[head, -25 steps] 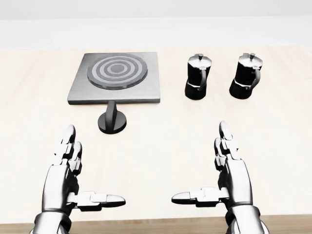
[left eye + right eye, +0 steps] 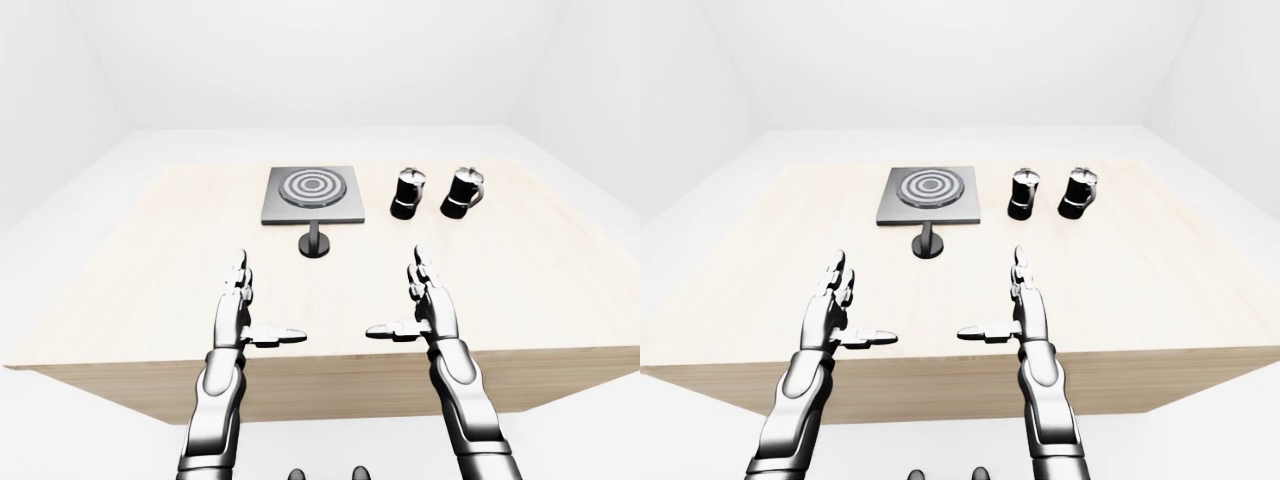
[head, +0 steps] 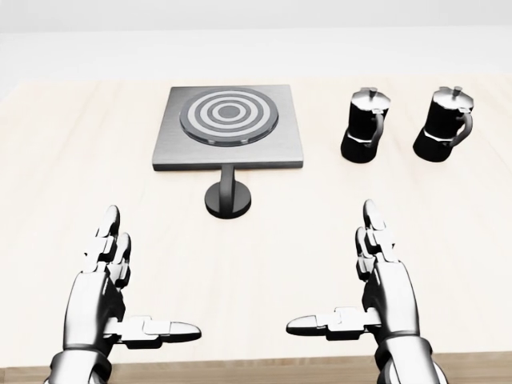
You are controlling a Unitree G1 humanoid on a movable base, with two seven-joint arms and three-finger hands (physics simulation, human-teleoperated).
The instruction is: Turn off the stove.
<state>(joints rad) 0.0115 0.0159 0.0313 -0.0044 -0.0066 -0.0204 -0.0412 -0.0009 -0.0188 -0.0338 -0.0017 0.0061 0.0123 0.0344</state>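
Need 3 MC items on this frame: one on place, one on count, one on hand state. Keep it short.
1. Where does the knob stand in the head view?
A. just below the stove plate
B. right of the pots
C. on the burner rings

2. How many black pots stand on the table?
A. one
B. two
C. three

3. What state are the hands in?
A. both closed on the knob
B. one holds a pot
C. both open, holding nothing

Answers: 1 A, the knob sits at the plate's lower edge. 2 B, one pot and a second pot stand right of the plate. 3 C, the left hand and right hand hover with fingers spread, well short of the knob.
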